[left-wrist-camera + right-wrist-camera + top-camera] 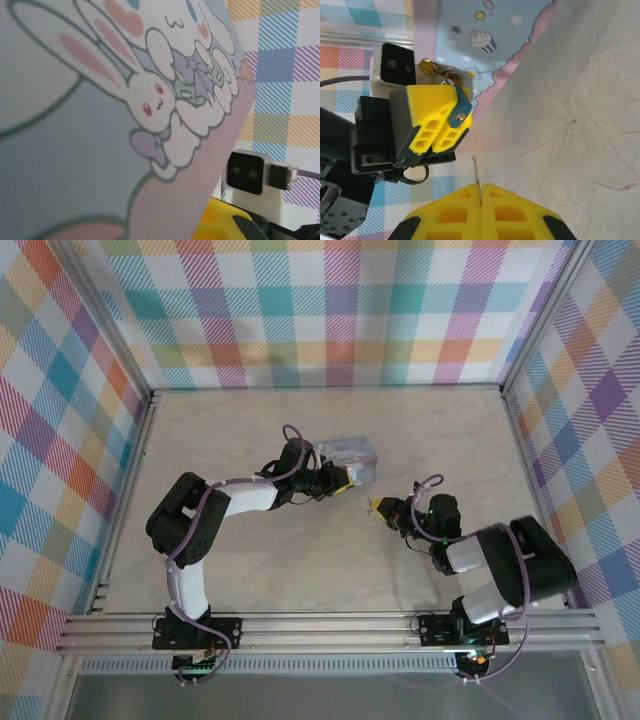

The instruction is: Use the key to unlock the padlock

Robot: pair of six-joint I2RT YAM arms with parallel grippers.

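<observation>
The small blue-teal padlock (459,106) is pinched at the tips of my left gripper (451,120), its brass keyhole facing the right wrist camera. My left gripper (347,480) hovers just in front of the tin. My right gripper (481,186) is shut on the key (476,172), a thin blade sticking out from between the yellow pads. The key's tip points toward the padlock, a short gap away and a little to its right. From above, my right gripper (379,507) sits just right of and below the left one.
The pale blue cartoon-printed tin (350,452) stands behind the left gripper; its bunny print (150,100) is very close to the left wrist camera. Brass keys on a ring (436,69) hang by the left gripper. Checked walls enclose the marbled table (300,570).
</observation>
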